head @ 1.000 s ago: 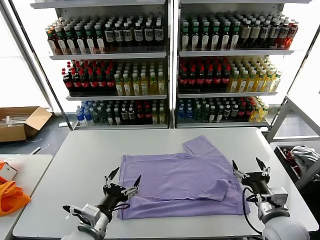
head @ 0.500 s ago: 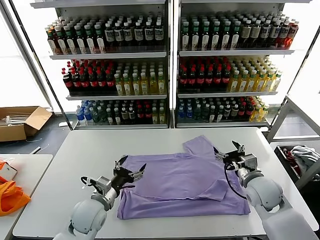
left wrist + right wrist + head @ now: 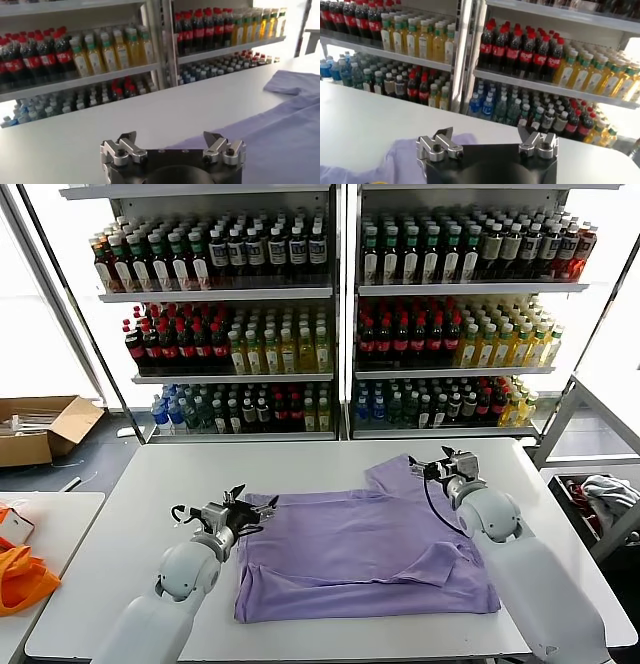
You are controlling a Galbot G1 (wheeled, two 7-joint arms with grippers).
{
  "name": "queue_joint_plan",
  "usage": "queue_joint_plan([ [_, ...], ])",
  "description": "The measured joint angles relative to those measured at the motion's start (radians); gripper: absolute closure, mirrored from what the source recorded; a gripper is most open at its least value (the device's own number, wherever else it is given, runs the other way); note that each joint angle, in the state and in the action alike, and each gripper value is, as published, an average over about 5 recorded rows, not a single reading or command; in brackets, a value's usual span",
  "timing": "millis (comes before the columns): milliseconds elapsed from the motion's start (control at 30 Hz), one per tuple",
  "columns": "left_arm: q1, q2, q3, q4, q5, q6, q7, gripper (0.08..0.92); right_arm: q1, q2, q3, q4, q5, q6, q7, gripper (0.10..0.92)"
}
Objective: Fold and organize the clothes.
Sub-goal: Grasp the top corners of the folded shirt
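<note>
From the head view, a plain lavender short-sleeved T-shirt of thin soft fabric (image 3: pixel 365 549) lies spread across the middle of the white table (image 3: pixel 140 504), its hem towards the left and one sleeve reaching towards the far right. A fold of cloth lies doubled over near its right side. The left gripper (image 3: pixel 250 509) hovers at the shirt's far left corner, jaws apart. The right gripper (image 3: pixel 440 465) sits over the far right sleeve, jaws apart too. Behind the table stand tall white shelves of bottled drinks (image 3: pixel 340 314). Off to the left are a brown cardboard box (image 3: pixel 40 429) on the floor and a bright orange fabric (image 3: pixel 22 576) on a side table; to the right, a grey-white cloth bundle (image 3: pixel 605 496) lies in a bin.

In the left wrist view, the left gripper (image 3: pixel 172 145) shows its two metal jaws spread wide, nothing between them. The lavender shirt (image 3: pixel 280 130) lies beside it on the table (image 3: pixel 100 130), its edge running right up to the gripper.

In the right wrist view, the right gripper (image 3: pixel 487 142) also holds its jaws wide and empty, just above a patch of the lavender shirt (image 3: pixel 405 157) on the table (image 3: pixel 365 120), with drink shelves (image 3: pixel 520 60) beyond.
</note>
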State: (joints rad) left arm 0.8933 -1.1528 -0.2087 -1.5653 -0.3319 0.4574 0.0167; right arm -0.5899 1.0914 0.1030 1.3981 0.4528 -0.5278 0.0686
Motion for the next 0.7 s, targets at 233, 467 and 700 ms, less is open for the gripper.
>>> queue_joint_plan([
  [233, -0.054, -0.002, 0.009, 0.065, -0.025, 0.040, -0.016, 0.177, 0.075, 0.050, -0.022, -0.110, 0.010, -0.005, 0.009, 0.203],
  [467, -0.071, -0.007, 0.016, 0.087, -0.043, 0.063, -0.028, 0.177, 0.098, 0.081, -0.017, -0.173, 0.012, -0.009, 0.011, 0.203],
  [700, -0.072, -0.005, 0.020, 0.093, -0.053, 0.078, -0.035, 0.177, 0.091, 0.103, 0.004, -0.211, 0.010, -0.009, 0.010, 0.203],
])
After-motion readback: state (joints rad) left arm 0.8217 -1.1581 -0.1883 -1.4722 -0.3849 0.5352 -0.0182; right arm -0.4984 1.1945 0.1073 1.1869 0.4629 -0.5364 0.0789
